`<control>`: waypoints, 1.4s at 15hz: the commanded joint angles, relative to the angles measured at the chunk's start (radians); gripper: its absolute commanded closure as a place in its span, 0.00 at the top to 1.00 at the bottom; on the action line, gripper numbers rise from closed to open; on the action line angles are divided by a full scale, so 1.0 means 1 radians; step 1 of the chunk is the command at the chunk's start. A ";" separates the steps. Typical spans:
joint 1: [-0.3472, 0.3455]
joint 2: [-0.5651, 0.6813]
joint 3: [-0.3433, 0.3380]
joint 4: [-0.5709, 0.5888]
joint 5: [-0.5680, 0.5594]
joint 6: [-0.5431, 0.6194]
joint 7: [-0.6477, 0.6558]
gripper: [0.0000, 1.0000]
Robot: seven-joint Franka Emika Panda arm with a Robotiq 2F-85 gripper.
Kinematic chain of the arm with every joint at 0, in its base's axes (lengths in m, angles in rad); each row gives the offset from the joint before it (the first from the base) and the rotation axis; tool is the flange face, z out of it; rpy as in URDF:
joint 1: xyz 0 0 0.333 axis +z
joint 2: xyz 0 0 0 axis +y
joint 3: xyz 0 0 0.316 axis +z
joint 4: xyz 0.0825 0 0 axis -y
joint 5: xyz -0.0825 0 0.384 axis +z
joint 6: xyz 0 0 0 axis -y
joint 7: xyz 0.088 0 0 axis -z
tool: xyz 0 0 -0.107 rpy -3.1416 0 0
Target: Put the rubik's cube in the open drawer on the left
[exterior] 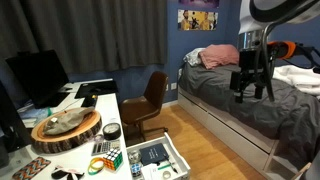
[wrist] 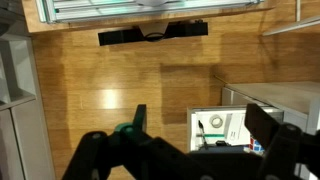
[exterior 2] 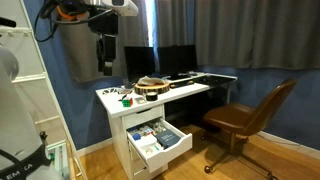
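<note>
While the black two-finger gripper [exterior: 252,92] is held up high, fingers [wrist: 275,140] spread wide with nothing between them, the small multicoloured plastic rubik's cube [exterior: 110,158] is parked far below them on the white desk [exterior: 100,102], near the shallow white pull-out drawer [exterior 2: 166,151]. It's probably light, rigid and slightly slick, so it's best pinched squarely across opposite flat faces.

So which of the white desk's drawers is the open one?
The shallow white pull-out drawer, jutting out with its cluttered inside showing. It sits just below the closed top drawer front, which stays flush.
</note>
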 commanded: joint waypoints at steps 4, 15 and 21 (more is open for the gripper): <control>-0.008 0.000 0.006 0.001 0.004 -0.002 -0.005 1.00; -0.008 0.000 0.006 0.001 0.004 -0.002 -0.005 1.00; 0.129 0.157 0.154 0.094 0.032 0.034 -0.023 1.00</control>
